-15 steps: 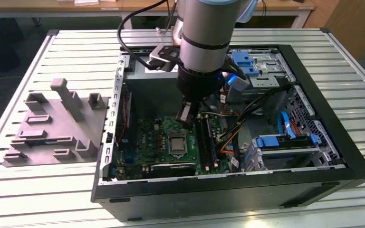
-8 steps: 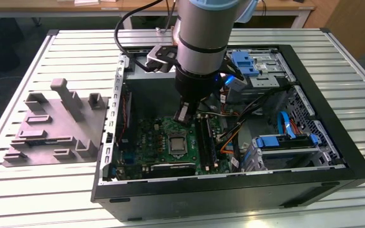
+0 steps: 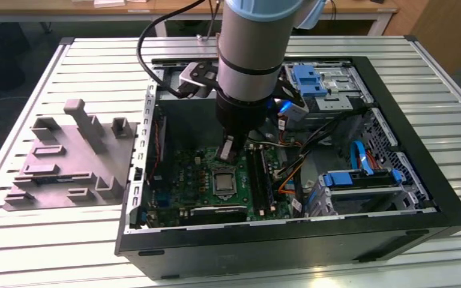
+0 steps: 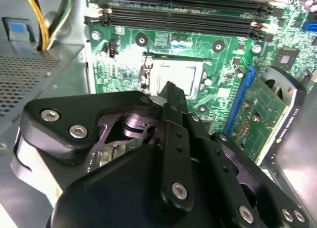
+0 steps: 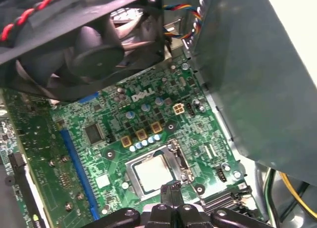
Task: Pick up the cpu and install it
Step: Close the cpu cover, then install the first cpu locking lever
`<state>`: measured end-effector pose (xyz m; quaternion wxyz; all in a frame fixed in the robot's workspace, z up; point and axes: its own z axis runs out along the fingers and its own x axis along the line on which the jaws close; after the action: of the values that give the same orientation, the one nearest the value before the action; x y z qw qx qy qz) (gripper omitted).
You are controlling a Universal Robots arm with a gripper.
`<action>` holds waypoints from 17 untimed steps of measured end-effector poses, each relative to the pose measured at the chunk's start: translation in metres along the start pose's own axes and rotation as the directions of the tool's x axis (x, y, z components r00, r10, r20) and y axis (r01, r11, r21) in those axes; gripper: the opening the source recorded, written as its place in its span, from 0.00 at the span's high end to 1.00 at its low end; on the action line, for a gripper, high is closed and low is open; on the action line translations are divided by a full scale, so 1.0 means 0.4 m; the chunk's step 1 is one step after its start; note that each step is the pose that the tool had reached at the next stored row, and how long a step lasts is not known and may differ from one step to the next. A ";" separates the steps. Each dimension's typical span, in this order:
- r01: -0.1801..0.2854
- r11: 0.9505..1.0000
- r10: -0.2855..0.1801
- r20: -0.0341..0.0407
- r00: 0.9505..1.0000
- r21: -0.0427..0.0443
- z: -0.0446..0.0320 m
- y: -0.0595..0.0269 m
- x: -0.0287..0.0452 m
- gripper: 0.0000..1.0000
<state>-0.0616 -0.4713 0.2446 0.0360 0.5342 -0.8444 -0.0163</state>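
- The arm reached down into the open computer case [image 3: 422, 198], which rested on a slatted table [image 3: 46, 240].
- The gripper [image 3: 227, 150] hung just above the green motherboard [image 3: 194, 174]; in both wrist views its fingers [image 4: 171, 92] met tip to tip, clenched with nothing visible between them.
- The cpu [image 5: 152, 172], a dull silver square, lay inside the metal socket frame [image 5: 174, 150] on the motherboard, apparently seated flat, though the fingertips [image 5: 173, 191] overlapped its near edge.
- In the second wrist view the cpu [image 4: 179, 75] showed just beyond the fingertips.
- A grey moulded fixture [image 3: 66, 162] with upright posts stood on the table at the exterior view's left, beside the case.
- A black fan [image 5: 89, 50] hung over the board in the first wrist view.
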 end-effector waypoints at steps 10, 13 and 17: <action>0.000 1.000 0.000 0.001 1.000 0.000 0.000 0.000 0.001 0.89; 0.000 1.000 0.000 0.001 1.000 0.000 0.000 0.000 0.001 0.89; 0.000 1.000 0.000 0.001 1.000 0.000 0.000 -0.003 -0.001 0.89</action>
<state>-0.0603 -0.4716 0.2446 0.0357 0.5343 -0.8444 -0.0164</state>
